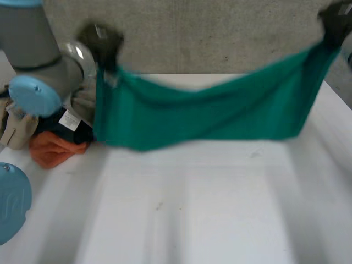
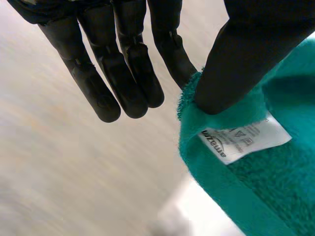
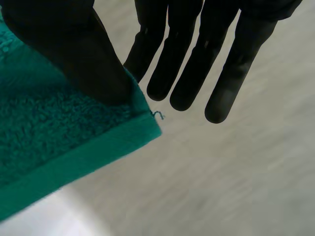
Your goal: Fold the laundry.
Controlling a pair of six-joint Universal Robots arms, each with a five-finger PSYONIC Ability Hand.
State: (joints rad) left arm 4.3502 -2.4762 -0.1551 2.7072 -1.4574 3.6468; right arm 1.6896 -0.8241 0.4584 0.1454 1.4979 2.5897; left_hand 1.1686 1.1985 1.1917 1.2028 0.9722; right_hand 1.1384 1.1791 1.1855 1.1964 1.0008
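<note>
A green towel [image 1: 209, 115] hangs stretched in the air above the far half of the white table [image 1: 192, 209], sagging in the middle. My left hand [image 1: 102, 44] pinches its left top corner. In the left wrist view the thumb [image 2: 236, 64] presses the towel [image 2: 256, 187] against a finger beside a white label [image 2: 243, 140], with the other fingers straight. My right hand [image 1: 336, 22] pinches the right top corner. Its thumb [image 3: 74, 54] clamps the towel's hemmed corner [image 3: 64, 142] in the right wrist view.
A pile of laundry lies at the table's left: an orange cloth [image 1: 52, 149], a dark piece with a white tag [image 1: 70, 122] and a beige cloth [image 1: 16, 132]. The left arm's blue cap [image 1: 33, 94] hangs over it. Grey floor lies beyond the far edge.
</note>
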